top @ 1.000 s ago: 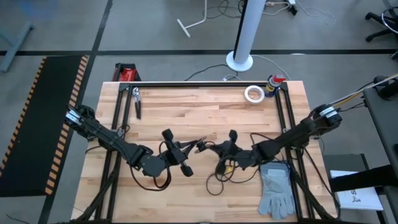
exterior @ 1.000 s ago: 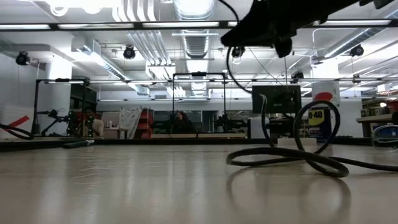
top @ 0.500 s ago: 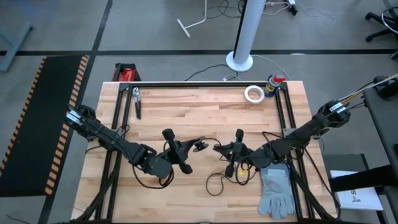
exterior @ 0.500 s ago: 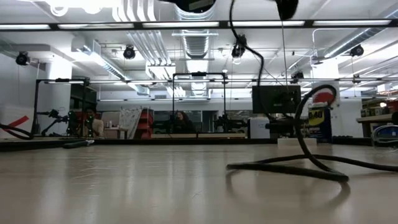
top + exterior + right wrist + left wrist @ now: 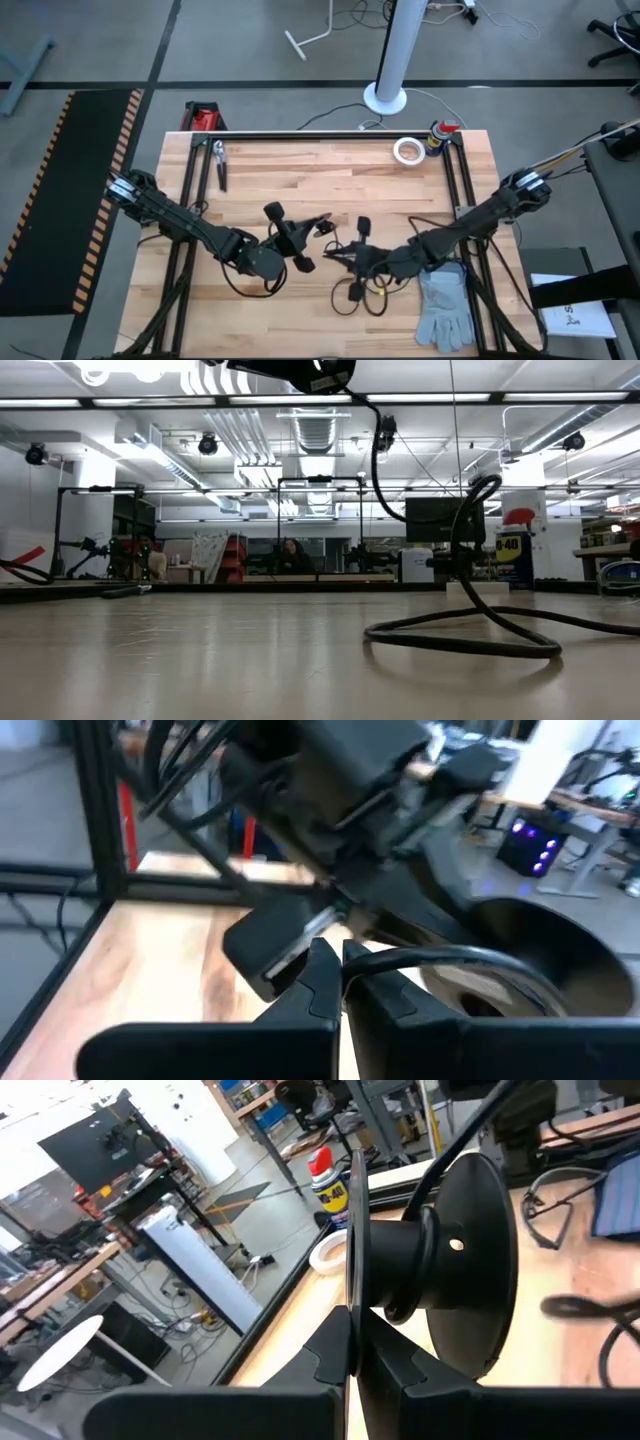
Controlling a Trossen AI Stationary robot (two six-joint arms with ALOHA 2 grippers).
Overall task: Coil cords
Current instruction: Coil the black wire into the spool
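Coiling is judged only partly done: the black cord (image 5: pixel 362 290) is seen in loose loops at lower centre of the high view, no tight coil formed. A raised arc of it shows right of centre in the low view. The right gripper (image 5: pixel 340 257) is closed on the cord, pinched between its fingertips. The left gripper (image 5: pixel 318 224) is shut just beside it; a held strand cannot be told.

Workshop or lab: exposed ceiling ducts (image 5: pixel 318 430), strip lights, benches behind, WD-40 can (image 5: pixel 509 546), butcher-block worktop (image 5: pixel 300 180).
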